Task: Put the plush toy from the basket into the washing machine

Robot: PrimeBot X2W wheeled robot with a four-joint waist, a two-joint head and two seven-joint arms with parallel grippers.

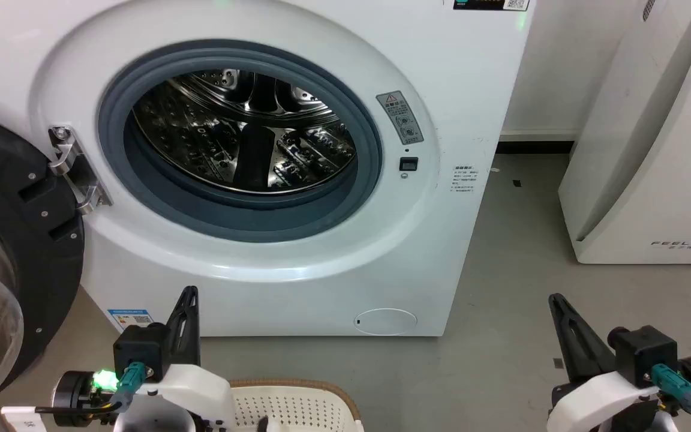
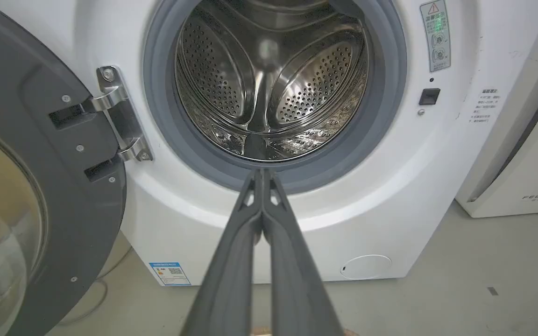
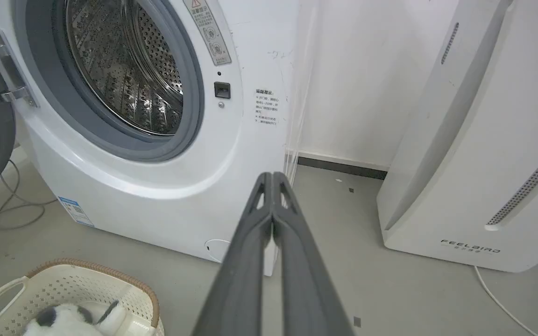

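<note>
The toy (image 3: 66,321) lies in the basket (image 3: 63,285), below both closed, empty grippers, nearer the left gripper (image 2: 262,173) than the right gripper (image 3: 272,176).

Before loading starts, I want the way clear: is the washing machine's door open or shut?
Open: the door stands swung aside at left, drum exposed.

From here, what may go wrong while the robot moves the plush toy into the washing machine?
The plush toy lies low in the basket, so the shut left gripper may pinch only fur and drop it. The toy may also snag on the grey rubber ring.
</note>
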